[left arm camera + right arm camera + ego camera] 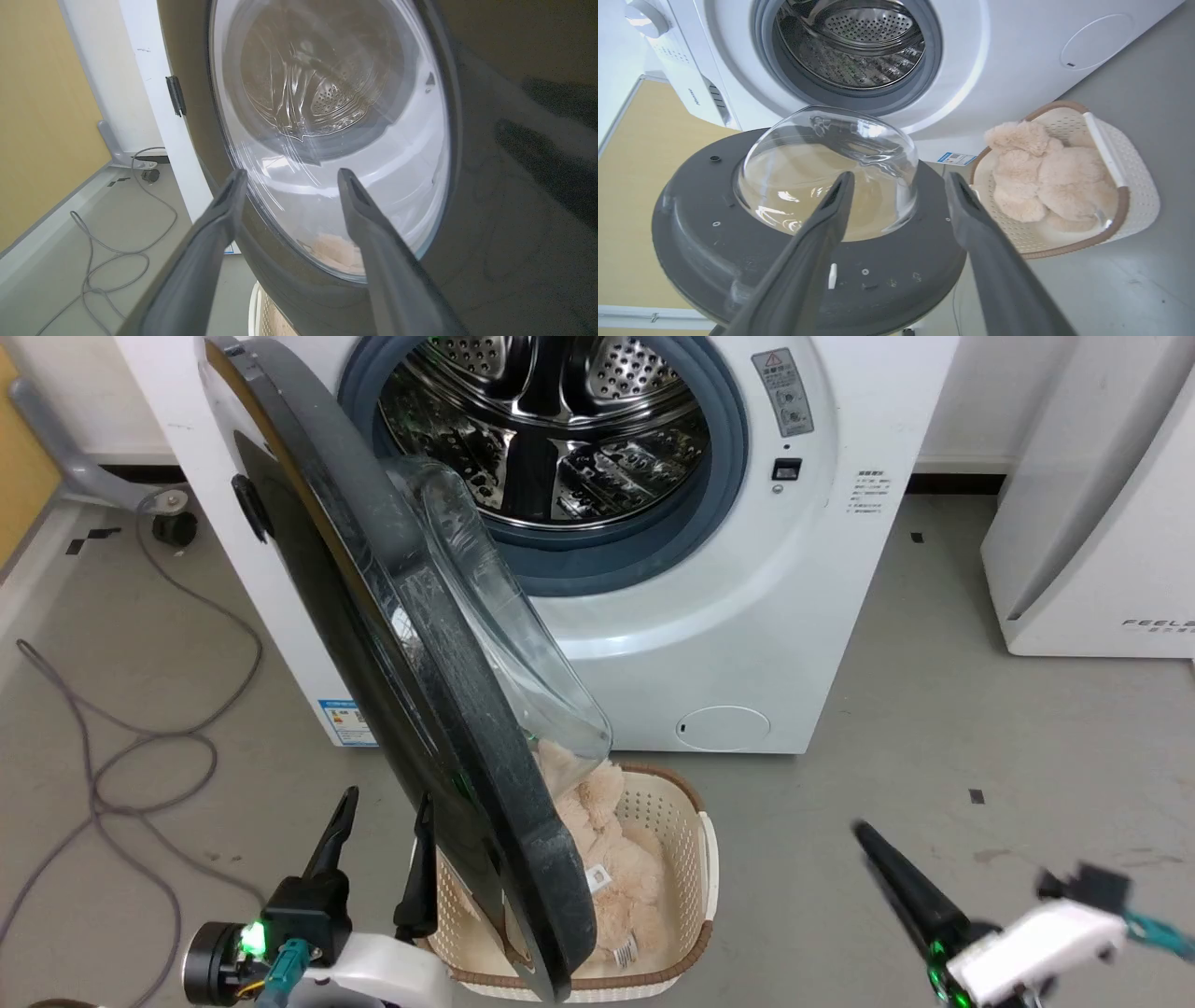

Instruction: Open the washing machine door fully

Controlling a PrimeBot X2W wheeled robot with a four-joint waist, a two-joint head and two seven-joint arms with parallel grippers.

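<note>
Washing machine door [392, 616] stands partly open; left tool [388, 795] and right tool [899, 176] both spread, empty.

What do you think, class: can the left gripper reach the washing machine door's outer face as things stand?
Probably yes: the open left gripper sits right by the washing machine door, with nothing between them.

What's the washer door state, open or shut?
Open. The washing machine door stands swung out from the washing machine, with the drum exposed.

Right gripper [896, 179] fingers spread apart, washing machine door [705, 233] standing open before washing machine [1008, 60], plush toy [1045, 182] in basket [1139, 196]
</note>
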